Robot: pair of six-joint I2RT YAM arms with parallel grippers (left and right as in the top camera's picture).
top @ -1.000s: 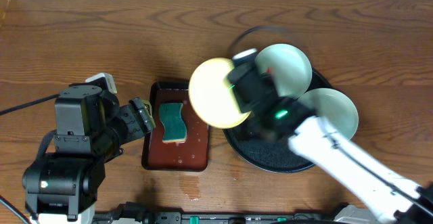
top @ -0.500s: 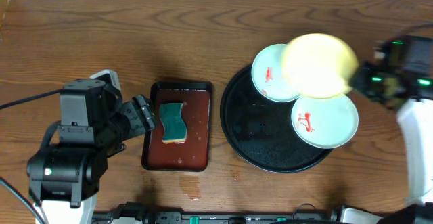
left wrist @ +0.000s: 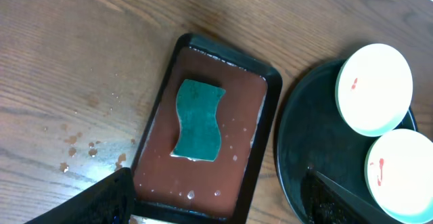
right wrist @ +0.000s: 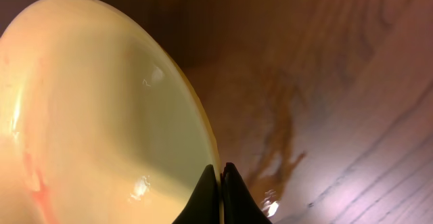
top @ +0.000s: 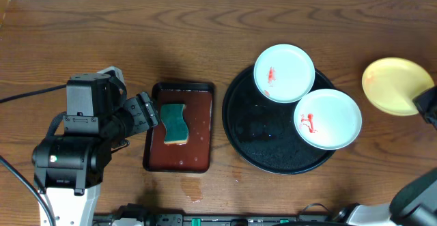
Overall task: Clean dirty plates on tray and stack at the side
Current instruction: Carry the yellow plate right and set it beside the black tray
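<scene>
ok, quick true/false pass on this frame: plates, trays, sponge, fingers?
1. Two pale plates, the upper plate and the lower plate, sit on the black tray. True.
2. The yellow plate sits on the black tray. False: it is off the tray, to its right, with its rim pinched by the right fingers.
3. The sponge lies in the reddish-brown tray. True.
4. The left fingers grip the sponge. False: they are open, empty and apart from it.
5. Both plates on the black tray are clean. False: each bears a red smear.
</scene>
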